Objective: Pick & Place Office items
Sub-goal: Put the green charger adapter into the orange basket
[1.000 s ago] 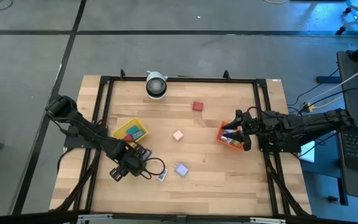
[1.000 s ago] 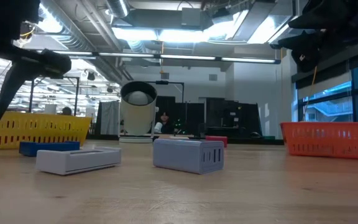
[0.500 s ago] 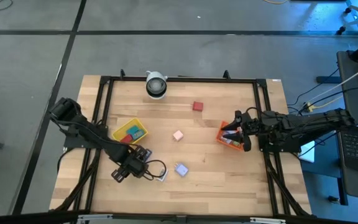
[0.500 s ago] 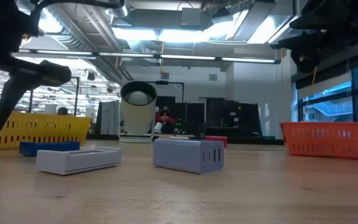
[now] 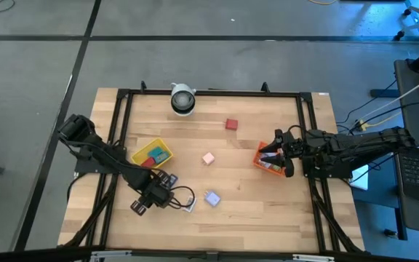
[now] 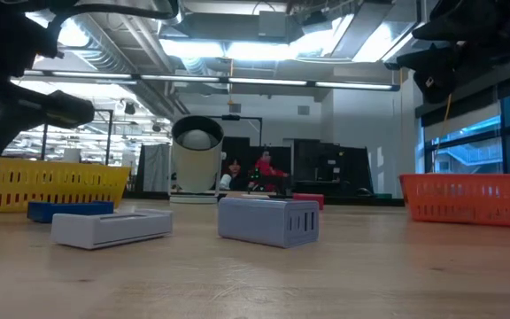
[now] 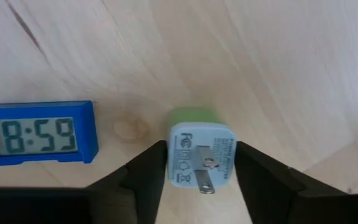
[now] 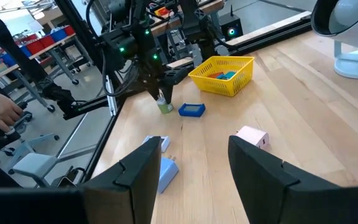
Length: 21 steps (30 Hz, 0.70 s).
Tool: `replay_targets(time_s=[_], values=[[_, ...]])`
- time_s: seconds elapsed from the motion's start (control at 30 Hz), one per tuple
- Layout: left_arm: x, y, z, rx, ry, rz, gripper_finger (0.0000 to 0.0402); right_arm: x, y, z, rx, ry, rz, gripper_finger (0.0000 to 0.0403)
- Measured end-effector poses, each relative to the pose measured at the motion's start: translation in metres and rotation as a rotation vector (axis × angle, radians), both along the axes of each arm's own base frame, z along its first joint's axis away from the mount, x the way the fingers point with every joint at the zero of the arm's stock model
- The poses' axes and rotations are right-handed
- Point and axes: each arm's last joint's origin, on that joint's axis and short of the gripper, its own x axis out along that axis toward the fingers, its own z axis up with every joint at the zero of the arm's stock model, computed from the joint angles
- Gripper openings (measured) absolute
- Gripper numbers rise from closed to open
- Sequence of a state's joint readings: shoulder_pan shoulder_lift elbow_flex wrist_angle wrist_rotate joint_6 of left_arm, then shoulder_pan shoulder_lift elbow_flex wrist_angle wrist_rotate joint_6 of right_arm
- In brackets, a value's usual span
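2 fingers of the left tool (image 7: 201,171) have narrowed around the green charger (image 7: 201,155).

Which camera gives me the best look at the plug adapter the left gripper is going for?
The left wrist view: the green plug adapter fills the centre, prongs up, between the left gripper fingers, beside the blue clock. The right wrist view shows it small under the far arm; the high view hides it under the gripper; the low view doesn't show it.
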<state>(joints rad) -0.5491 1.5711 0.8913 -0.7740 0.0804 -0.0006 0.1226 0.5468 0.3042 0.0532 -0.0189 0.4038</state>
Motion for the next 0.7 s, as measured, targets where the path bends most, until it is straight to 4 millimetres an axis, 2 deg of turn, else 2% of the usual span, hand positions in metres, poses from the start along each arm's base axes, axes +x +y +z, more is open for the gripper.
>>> replay_targets(time_s=[0.17, 0.53, 0.7], values=[[0.002, -0.001, 0.000, -0.011, -0.015, 0.013, 0.0145, 0.000, 0.000, 0.000, 0.000, 0.000, 0.000, 0.0187], [0.003, 0.001, 0.001, -0.016, -0.002, 0.160, 0.0145, 0.000, 0.001, 0.000, 0.002, 0.000, 0.027, 0.0187], [0.016, 0.009, 0.016, -0.020, -0.014, 0.281, 0.0145, 0.000, 0.001, 0.003, -0.045, -0.039, 0.035, 0.0187]])
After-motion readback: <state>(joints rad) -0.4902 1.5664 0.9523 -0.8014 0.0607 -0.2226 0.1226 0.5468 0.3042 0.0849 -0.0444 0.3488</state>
